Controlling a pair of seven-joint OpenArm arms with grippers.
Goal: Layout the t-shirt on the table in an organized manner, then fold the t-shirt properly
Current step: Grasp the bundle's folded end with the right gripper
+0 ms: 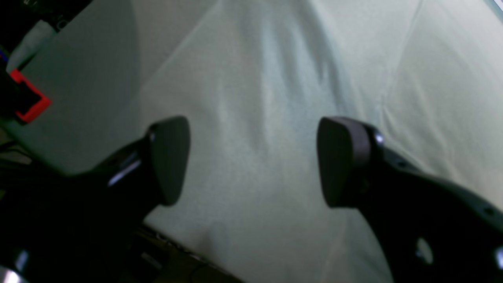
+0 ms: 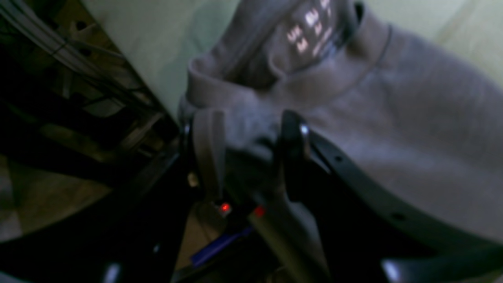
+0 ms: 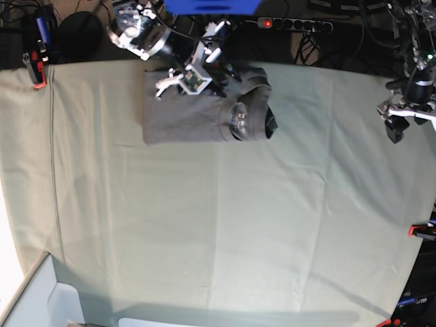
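The grey t-shirt [image 3: 191, 109] lies as a folded rectangle near the far edge of the table [image 3: 272, 218]. Its collar and dark label [image 3: 238, 117] face the right side of the table. My right gripper [image 3: 221, 73] is at the shirt's far edge beside the collar. In the right wrist view the gripper [image 2: 251, 153] is part open and empty above the grey shirt, with the label [image 2: 310, 27] just beyond. My left gripper [image 3: 395, 129] hovers open and empty at the table's right edge. In the left wrist view it [image 1: 253, 161] has only the mint cloth [image 1: 275, 59] beneath it.
Red-orange clamps [image 1: 31, 98] hold the cloth at the far left [image 3: 37, 78], the right edge [image 3: 419, 231] and near my left gripper. A pale box [image 3: 41, 300] stands at the near left corner. Cables and a power strip [image 3: 293, 24] lie behind the table.
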